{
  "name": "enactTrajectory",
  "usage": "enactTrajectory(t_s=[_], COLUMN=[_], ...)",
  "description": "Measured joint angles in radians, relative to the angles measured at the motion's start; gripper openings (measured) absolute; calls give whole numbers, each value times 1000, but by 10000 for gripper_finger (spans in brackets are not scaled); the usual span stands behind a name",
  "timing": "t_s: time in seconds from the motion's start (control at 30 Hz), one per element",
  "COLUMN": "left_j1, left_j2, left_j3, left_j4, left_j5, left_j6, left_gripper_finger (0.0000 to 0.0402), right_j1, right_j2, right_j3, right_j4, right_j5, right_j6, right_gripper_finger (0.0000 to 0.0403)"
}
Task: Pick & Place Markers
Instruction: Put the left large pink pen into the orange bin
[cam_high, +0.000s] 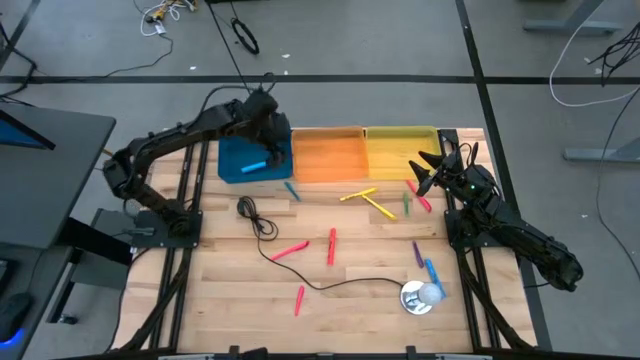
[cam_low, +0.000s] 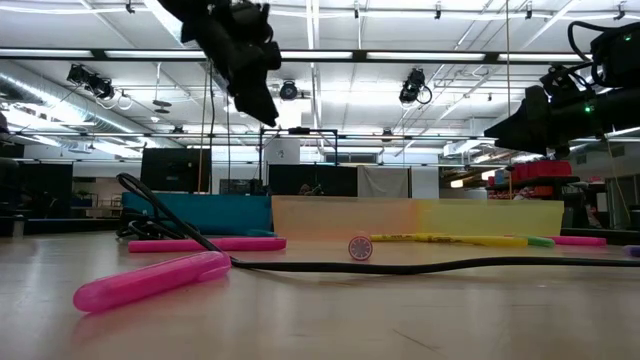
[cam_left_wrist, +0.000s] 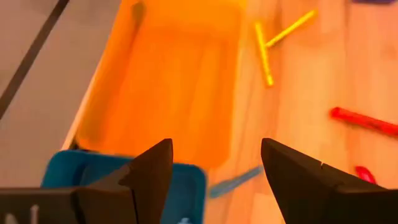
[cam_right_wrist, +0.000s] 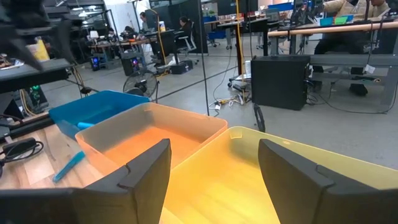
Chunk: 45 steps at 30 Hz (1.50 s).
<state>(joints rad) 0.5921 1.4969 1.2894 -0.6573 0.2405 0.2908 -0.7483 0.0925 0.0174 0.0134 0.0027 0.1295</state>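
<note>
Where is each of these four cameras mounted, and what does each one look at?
High: overhead, straight down; both arms, blue tray, orange tray, yellow tray.
Low: table height, looking across pink marker; arms hang above.
Left wrist: open left gripper over orange tray.
Right wrist: open right gripper facing yellow tray.
Shared: both wrist views show the orange tray.
</note>
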Motion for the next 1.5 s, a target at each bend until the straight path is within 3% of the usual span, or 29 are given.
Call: enactTrajectory(t_s=[0.37,0.7,1.07,1.5], left_j1=[-171,-340,-538,-743], left_j2=[-221,-347,-408,-406], left_j3=[-304,-468,-561,-566], left_j4=[243,456,608,610], left_j5=[-26,-71,-224,-488], left_j6=[-176,-377,-513,-606], left_gripper_finger=[250,250,250,250], right_j1=[0,0,0,0], right_j2=[0,0,0,0], right_j3=[0,0,0,0], right_j4=[0,0,0,0], right_j5=[0,0,0,0], right_j6=[0,0,0,0], right_gripper_finger=[245,245,245,245])
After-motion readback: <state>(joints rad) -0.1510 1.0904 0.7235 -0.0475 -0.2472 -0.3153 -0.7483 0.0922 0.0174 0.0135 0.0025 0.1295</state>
